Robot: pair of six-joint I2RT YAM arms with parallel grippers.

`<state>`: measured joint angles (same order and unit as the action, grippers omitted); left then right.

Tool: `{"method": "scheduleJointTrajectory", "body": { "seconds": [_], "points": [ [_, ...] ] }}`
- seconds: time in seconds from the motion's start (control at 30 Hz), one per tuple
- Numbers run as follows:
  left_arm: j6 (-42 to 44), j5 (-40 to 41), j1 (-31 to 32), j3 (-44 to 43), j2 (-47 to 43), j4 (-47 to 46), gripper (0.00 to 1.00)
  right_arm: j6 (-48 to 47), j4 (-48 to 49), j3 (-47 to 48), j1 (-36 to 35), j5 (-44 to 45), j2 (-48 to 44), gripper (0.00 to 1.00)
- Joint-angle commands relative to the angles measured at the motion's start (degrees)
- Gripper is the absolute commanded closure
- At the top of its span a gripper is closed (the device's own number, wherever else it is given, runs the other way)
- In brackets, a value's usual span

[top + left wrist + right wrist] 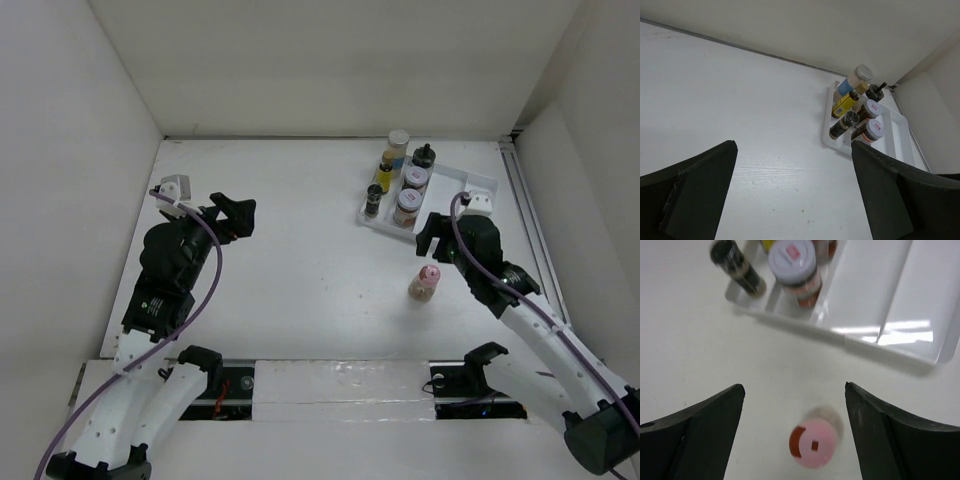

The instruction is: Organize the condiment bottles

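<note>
Left tool (794,144) and right tool (795,387) released; tray (480,185) holds seven bottles (406,205), pink-capped bottle (425,283) outside.

White desk (290,250), white tray (481,186)
The tray sits at the desk's far right corner — a shallow divided organiser with long compartments, close to the back wall (330,60).

This is a robotics lab test cell. Plain white panel walls (330,60) box in a white tabletop (300,250), with a white-and-black left arm (165,270) and right arm (540,325) bolted at its near edge.
</note>
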<state>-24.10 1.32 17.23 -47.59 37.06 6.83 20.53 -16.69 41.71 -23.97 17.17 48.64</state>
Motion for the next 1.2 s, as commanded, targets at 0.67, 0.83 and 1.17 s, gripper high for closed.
{"method": "scheduleJointTrajectory", "body": {
  "seconds": [0.67, 0.83, 1.17],
  "points": [
    [0.2, -2.2, -0.2, -1.6, -0.8, -1.7, 0.03, 5.7, -12.4, -2.4, -7.5, 8.5, 9.9, 0.45],
    [0.2, -2.2, -0.2, -1.6, -0.2, -1.7, 0.03, 2.9, -10.5, 5.6, -12.1, 20.2, 8.7, 0.46],
    [0.2, -4.1, -0.2, -1.1, 0.5, -2.3, 0.0, -8.9, 18.7, 16.6, 10.6, 11.5, 26.9, 0.47]
  ]
}}
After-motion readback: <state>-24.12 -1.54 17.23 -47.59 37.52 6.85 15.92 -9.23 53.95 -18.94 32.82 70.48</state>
